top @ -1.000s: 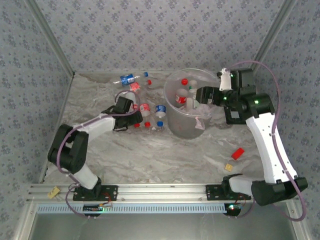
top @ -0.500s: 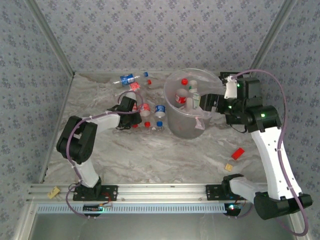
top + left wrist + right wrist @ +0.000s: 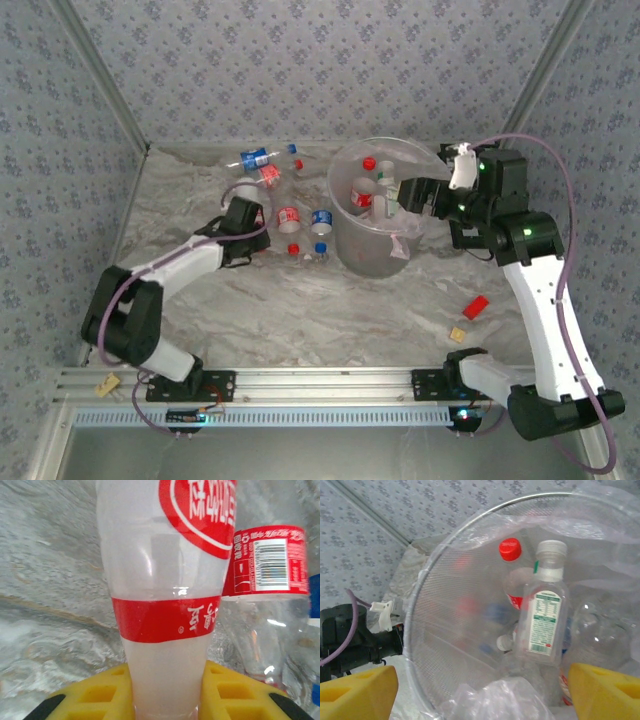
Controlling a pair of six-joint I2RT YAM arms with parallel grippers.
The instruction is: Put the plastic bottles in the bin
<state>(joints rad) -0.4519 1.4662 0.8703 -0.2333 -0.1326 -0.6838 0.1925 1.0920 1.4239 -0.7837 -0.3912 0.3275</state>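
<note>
A clear plastic bottle (image 3: pixel 165 550) with a red-and-white label stands between the yellow pads (image 3: pixel 100 695) of my left gripper (image 3: pixel 167 685), which is shut on it. That gripper (image 3: pixel 252 205) sits left of the loose bottles on the table: a red-labelled one (image 3: pixel 288 218), a blue-labelled one (image 3: pixel 321 218) and two more (image 3: pixel 254 158) near the back wall. The bin (image 3: pixel 345 230) stands in the middle, with several bottles inside, among them a red-capped one (image 3: pixel 510 549) and a white-capped one (image 3: pixel 545 625). My right gripper (image 3: pixel 410 190) hangs open over the bin's right rim, with nothing between its fingers.
A red block (image 3: pixel 476 306) and a yellow block (image 3: pixel 458 334) lie on the marbled table, front right. Patterned walls close in the back and both sides. A plastic liner bag (image 3: pixel 505 700) bunches up at the bin's near rim.
My left gripper has closed on the red-and-white bottle, and its elbow has swung back down toward the front left. The right gripper has stayed over the bin, jaws slightly narrower.
</note>
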